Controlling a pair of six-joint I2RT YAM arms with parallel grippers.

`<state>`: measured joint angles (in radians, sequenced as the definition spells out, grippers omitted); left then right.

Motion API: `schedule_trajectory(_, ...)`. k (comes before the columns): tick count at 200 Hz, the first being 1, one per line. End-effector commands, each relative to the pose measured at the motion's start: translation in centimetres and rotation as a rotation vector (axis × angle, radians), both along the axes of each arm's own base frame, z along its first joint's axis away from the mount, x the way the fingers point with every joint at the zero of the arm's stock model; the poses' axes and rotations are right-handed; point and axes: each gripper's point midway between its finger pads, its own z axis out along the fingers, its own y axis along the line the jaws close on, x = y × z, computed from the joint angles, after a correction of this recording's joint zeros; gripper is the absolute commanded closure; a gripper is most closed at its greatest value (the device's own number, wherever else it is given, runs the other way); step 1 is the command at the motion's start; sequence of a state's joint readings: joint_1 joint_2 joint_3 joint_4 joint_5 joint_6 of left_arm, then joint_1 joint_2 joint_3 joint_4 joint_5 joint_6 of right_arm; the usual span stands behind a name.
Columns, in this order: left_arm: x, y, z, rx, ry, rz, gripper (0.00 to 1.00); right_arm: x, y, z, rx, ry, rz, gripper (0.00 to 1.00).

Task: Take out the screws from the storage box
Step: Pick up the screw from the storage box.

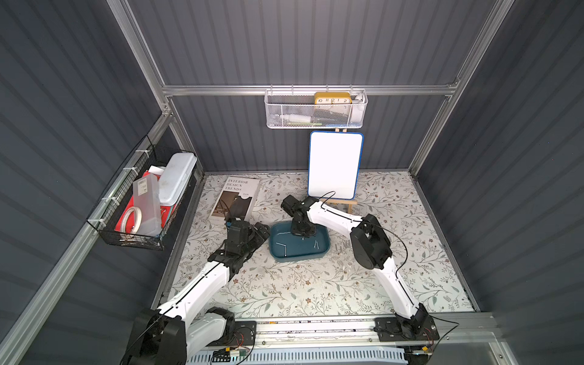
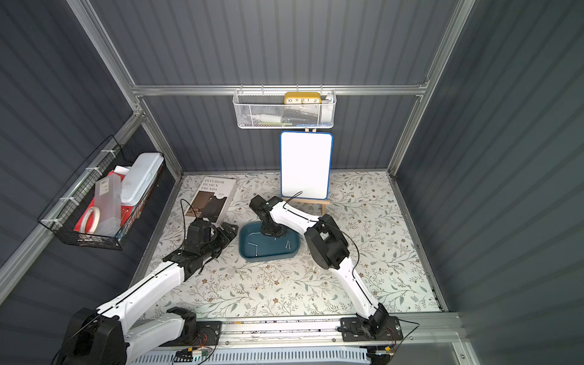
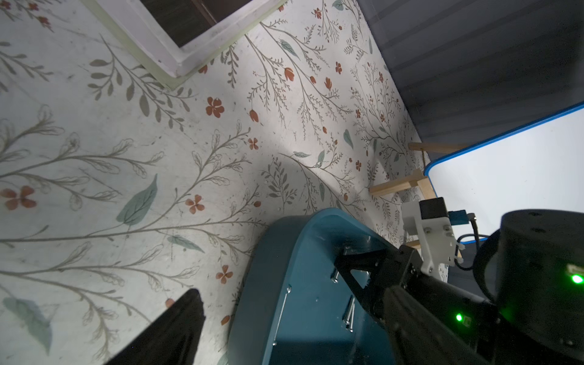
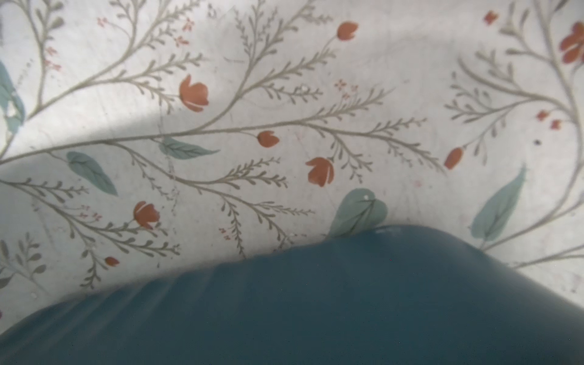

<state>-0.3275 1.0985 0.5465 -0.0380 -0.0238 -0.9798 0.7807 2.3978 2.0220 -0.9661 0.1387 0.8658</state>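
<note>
The storage box [image 1: 300, 256] [image 2: 268, 257] is a shallow teal tray in the middle of the floral mat. Several thin silvery screws [image 1: 285, 249] [image 2: 287, 245] lie on its floor; a long one [image 3: 281, 316] and a pair [image 3: 349, 313] also show in the left wrist view. My right gripper [image 1: 302, 236] [image 2: 274, 236] reaches straight down into the box's far part. Its fingers [image 3: 350, 268] are drawn together, with a short screw [image 3: 334, 277] at their tips. My left gripper [image 1: 262, 232] stands open beside the box's left wall [image 3: 268, 284]. The right wrist view shows only the box wall [image 4: 316, 316] and the mat.
A book [image 1: 235, 197] lies at the back left, close behind my left gripper. A whiteboard on a small easel [image 1: 335, 164] stands behind the box. A white mesh basket [image 1: 316, 110] hangs on the back wall and a black wire basket [image 1: 142, 202] on the left wall.
</note>
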Motion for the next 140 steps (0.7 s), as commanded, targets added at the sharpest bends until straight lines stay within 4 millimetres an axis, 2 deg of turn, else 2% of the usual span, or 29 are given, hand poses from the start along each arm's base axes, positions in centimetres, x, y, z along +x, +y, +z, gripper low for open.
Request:
schedule_trajectory(1, 0.0, 0.3, 0.0, -0.004, 0.003, 0.017, 0.07, -2.5, -3.1, -5.1, -0.137, 0.134, 0.010, 0.83)
schedule_trajectory(27, 0.0, 0.3, -0.1, -0.002, 0.006, 0.022, 0.07, -3.0, -3.1, -5.5, -0.137, 0.150, 0.019, 0.83)
schedule_trajectory(67, -0.1, 0.5, -0.2, 0.004, 0.011, 0.026, 0.07, -3.3, -3.2, -5.9, -0.143, 0.161, 0.028, 0.98)
schedule_trajectory(99, 0.0, 0.7, 0.4, 0.004, -0.010, 0.038, 0.07, -2.5, -2.0, -3.8, -0.082, 0.113, 0.027, 0.99)
schedule_trajectory(140, 0.0, 0.6, 1.1, -0.004, -0.022, 0.029, 0.07, -1.2, 0.0, 1.0, 0.010, 0.016, 0.051, 0.99)
